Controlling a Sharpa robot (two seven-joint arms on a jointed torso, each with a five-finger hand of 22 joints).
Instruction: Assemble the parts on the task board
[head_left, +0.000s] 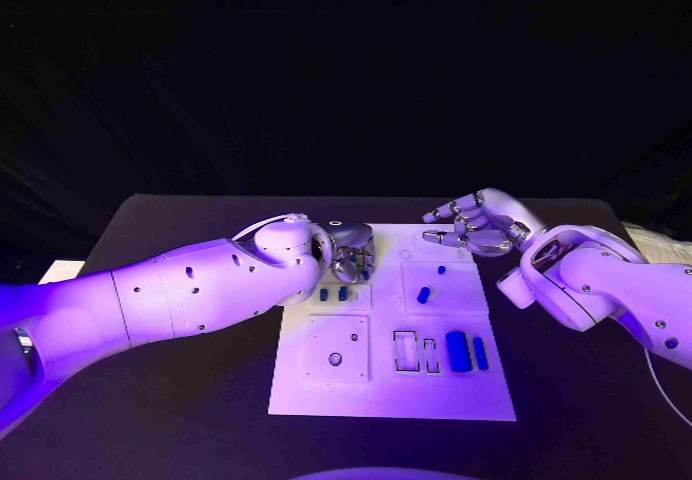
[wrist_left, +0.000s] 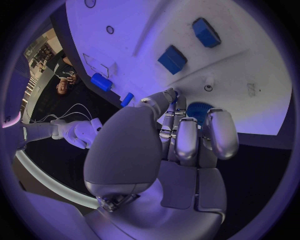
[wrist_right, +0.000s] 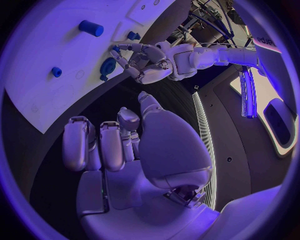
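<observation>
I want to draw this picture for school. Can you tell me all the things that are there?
table: one, black, under everything
task board: one, white, middle of the table
long parts: two, blue, side by side near the board's front right
small parts: several, blue, across the board's middle and back
left hand: one, silver, over the board's back left
right hand: one, silver, over the board's back right corner, holding nothing

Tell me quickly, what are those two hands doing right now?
Left hand down on the task board, fingertips at a small blue part. Right hand hovering over the board's far edge, holding nothing. Nothing in the way.
</observation>
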